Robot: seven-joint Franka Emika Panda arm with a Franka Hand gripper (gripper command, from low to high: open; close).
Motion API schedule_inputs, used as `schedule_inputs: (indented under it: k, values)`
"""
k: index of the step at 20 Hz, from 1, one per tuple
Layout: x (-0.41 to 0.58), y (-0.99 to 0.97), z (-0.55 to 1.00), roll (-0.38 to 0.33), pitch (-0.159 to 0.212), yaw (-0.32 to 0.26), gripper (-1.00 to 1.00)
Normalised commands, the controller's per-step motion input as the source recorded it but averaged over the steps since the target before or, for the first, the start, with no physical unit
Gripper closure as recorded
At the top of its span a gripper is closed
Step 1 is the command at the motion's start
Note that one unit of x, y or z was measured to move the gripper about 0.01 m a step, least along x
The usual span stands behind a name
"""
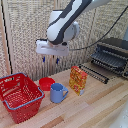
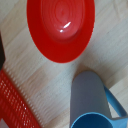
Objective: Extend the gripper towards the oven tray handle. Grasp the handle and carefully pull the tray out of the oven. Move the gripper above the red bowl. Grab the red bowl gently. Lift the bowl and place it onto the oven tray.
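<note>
- Exterior view: the pincer point(image 1: 50, 60) hangs in the air above the bowl point(image 1: 46, 83), blue tips pointing down with a clear gap between them, holding nothing.
- The bowl sits on the bench point(image 1: 100, 107), just beside the blue mug point(image 1: 57, 93) and close to the red basket point(image 1: 20, 96) on the exterior view's left. An orange-yellow packet point(image 1: 78, 79) stands a little further toward the exterior view's right.
- The oven point(image 1: 112, 56) stands at the exterior view's right, door flap down. The tray point(image 1: 106, 62) appears to sit at its mouth; how far out it is I cannot tell.
- Bench is pale wood grain, level. A woven screen closes the back; a cable runs from the arm toward the oven.
- Wrist view: the bowl point(image 2: 61, 27) shows shallow and round, with a glossy highlight inside. Likely light, stiff plastic, somewhat slippery.
- Best hold, in my judgement: one finger inside and one outside the thin rim, on the side away from the mug point(image 2: 95, 102).
- Mug and basket point(image 2: 15, 102) crowd one side; room for the fingers there is tight.
- The fingers themselves do not show in this view.
</note>
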Motion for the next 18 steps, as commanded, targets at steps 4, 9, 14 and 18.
schedule_inputs:
  k: [4, 9, 14, 18]
  values:
    - [-0.051, 0.0, -0.13, 0.0, 0.044, -0.02, -1.0]
    - [-0.016, -0.04, -0.22, -0.017, 0.014, -0.002, -1.0]
    - [0.0, -0.1, -0.41, -0.087, 0.0, 0.0, -1.0]
    - [0.0, -0.13, -0.47, -0.127, 0.0, 0.0, -1.0]
